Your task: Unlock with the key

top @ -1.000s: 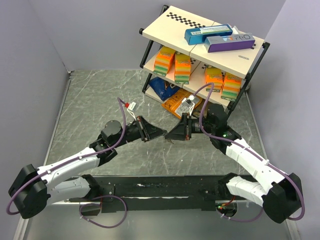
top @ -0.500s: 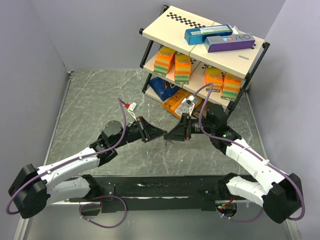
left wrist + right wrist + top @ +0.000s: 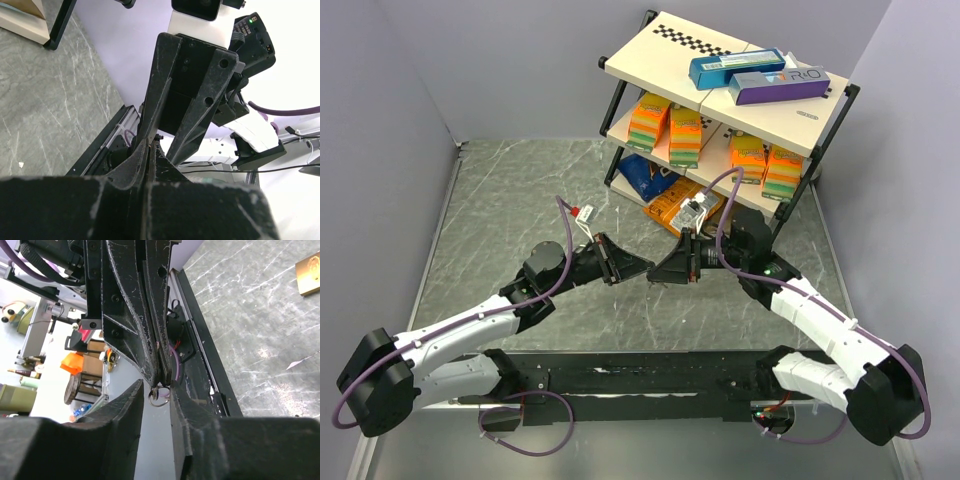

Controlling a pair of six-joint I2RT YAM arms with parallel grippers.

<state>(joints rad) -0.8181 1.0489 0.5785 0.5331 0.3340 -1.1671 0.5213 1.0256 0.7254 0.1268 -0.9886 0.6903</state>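
Handover in hand: left gripper (image 3: 160, 374) fingers pinch the key (image 3: 159, 395); right gripper (image 3: 155, 390) fingers spread either side — next, close squarely on it.

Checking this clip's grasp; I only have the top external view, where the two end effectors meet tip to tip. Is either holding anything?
Observer: The left end effector is shut, and a small ring hangs from its tips; the key itself is hidden, presumably pinched there.
Operator: And the right one?
Observer: The right end effector is open, its fingers either side of that ring, not closed on it.
Operator: Any lock around?
Observer: A brass padlock lies on the table, apart from both.
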